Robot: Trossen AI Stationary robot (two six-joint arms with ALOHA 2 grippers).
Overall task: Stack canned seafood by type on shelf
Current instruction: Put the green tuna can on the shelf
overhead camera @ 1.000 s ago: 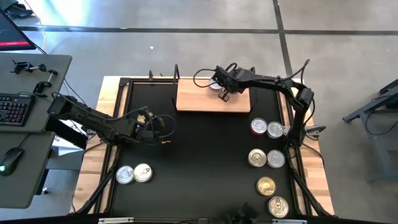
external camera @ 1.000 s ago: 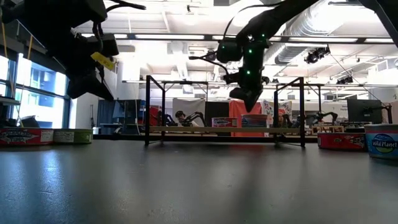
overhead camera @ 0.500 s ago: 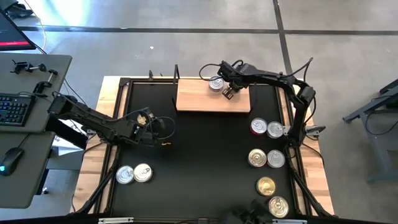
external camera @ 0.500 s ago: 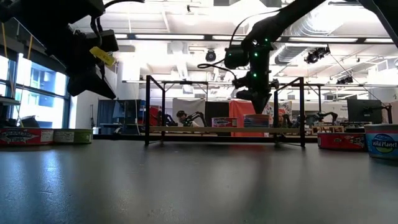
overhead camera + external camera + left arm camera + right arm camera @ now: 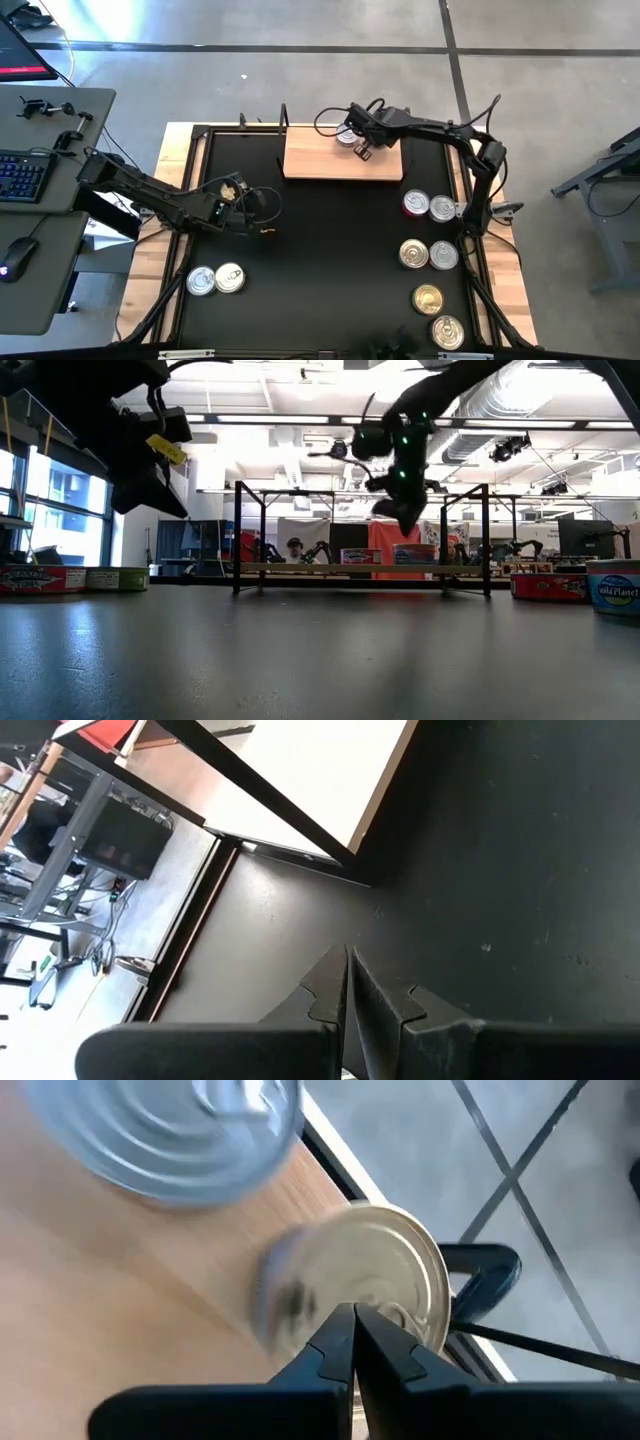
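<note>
The right hand (image 5: 362,151) hangs over the wooden shelf (image 5: 343,163) at the table's far edge, its fingers (image 5: 352,1342) pressed together and holding nothing. Right beside it, on the far part of the shelf board, sits a silver tin (image 5: 347,137); the right wrist view shows that tin (image 5: 165,1130) and a gold-lidded tin (image 5: 368,1285) next to it on the board, close to the board's edge. In the low view the right hand (image 5: 404,520) is just above the board, with two tins (image 5: 414,553) standing on the shelf behind it.

The left hand (image 5: 264,228) hovers over the bare black table (image 5: 320,260) towards its left side, fingers (image 5: 345,985) pressed together and empty, well apart from the shelf.

Two silver tins (image 5: 215,279) lie touching near the table's front-left corner. Along the right edge sit a red-sided tin (image 5: 416,203) touching a silver one (image 5: 442,208), then a gold and silver pair (image 5: 428,254), then two gold tins (image 5: 428,298) nearer the front-right corner (image 5: 447,332)
</note>
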